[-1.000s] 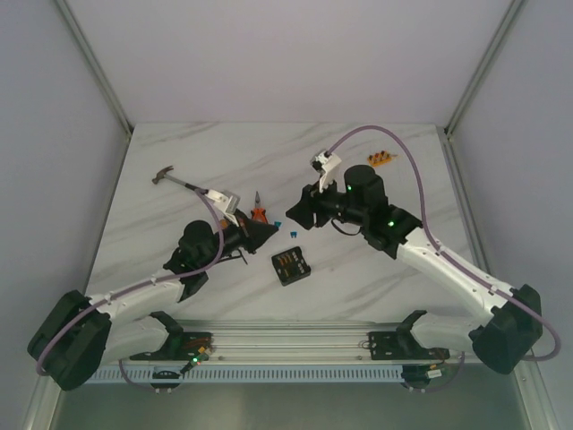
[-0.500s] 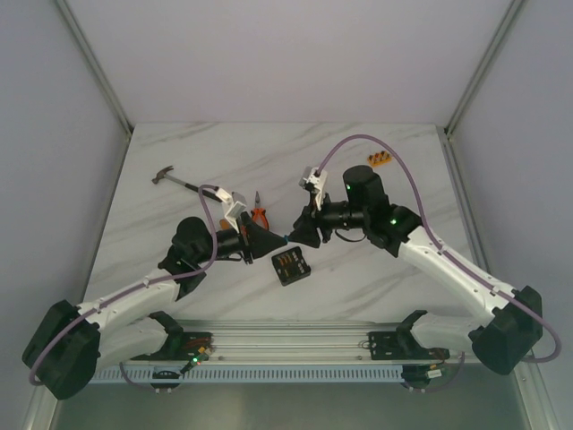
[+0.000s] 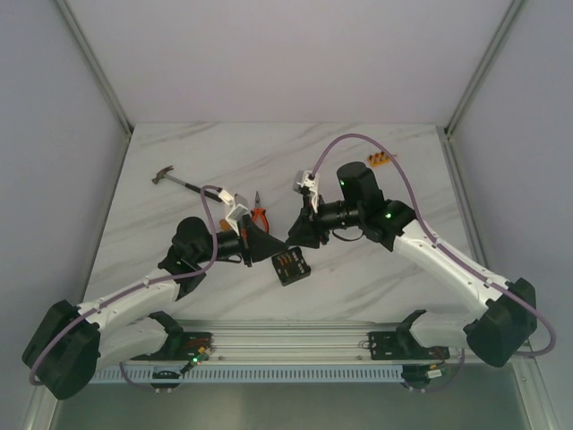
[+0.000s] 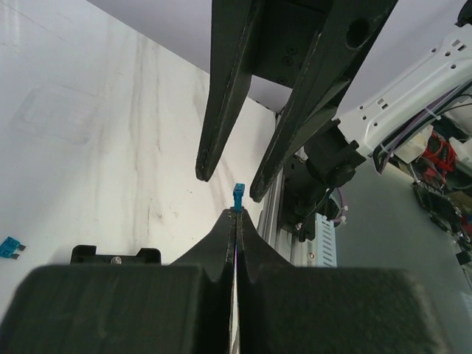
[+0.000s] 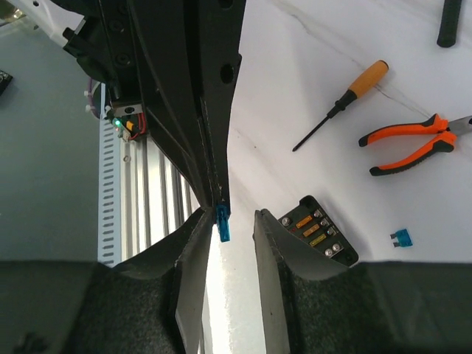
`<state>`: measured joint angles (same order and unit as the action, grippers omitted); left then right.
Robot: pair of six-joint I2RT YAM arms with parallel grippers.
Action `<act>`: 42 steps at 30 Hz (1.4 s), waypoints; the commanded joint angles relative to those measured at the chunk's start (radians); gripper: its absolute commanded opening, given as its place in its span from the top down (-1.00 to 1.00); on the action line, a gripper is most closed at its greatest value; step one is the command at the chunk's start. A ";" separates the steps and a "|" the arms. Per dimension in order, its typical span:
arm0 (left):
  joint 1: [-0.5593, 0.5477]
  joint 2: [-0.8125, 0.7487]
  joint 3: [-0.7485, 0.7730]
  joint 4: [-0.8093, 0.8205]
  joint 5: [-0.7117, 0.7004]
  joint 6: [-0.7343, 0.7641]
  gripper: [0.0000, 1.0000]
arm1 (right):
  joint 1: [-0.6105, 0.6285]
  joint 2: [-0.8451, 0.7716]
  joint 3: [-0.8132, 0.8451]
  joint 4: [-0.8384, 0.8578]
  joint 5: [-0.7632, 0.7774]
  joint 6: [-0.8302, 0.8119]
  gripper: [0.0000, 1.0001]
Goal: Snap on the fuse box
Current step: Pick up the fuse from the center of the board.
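Observation:
The fuse box (image 3: 289, 266) is a small black square box with orange and yellow fuses, lying open on the table; a clear lid lies apart from it. In the right wrist view it (image 5: 318, 230) lies partly behind my finger. My left gripper (image 3: 265, 242) is shut on a small blue fuse (image 4: 238, 195) at its tips (image 4: 237, 212). My right gripper (image 3: 292, 236) is open, meeting the left one high above the box. In the right wrist view my right gripper (image 5: 232, 217) has its jaws on either side of the blue fuse (image 5: 223, 223), which is close against the left jaw.
Orange-handled pliers (image 3: 258, 215) lie behind the grippers and a hammer (image 3: 170, 176) at the far left. An orange fuse strip (image 3: 381, 159) lies far right. A screwdriver (image 5: 341, 103) and a loose blue fuse (image 5: 400, 237) lie near the box.
Both grippers have closed in on each other. The right gripper came back toward the robot's base, so its open jaws now bracket the blue fuse held in the left gripper.

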<state>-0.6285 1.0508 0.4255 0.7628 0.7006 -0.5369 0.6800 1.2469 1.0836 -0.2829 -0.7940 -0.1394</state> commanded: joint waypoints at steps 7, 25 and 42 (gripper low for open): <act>-0.004 -0.013 0.026 0.040 0.037 0.017 1.00 | -0.004 0.025 0.044 -0.021 -0.080 -0.037 0.44; -0.005 -0.008 0.023 0.065 0.051 0.003 1.00 | -0.004 0.039 0.042 -0.032 -0.134 -0.071 0.73; -0.004 -0.027 -0.052 -0.164 -0.257 -0.129 0.43 | 0.086 -0.011 -0.015 -0.037 0.358 0.137 1.00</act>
<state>-0.6357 1.0401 0.4156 0.6838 0.5735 -0.5835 0.7067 1.2682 1.0878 -0.3119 -0.6910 -0.1070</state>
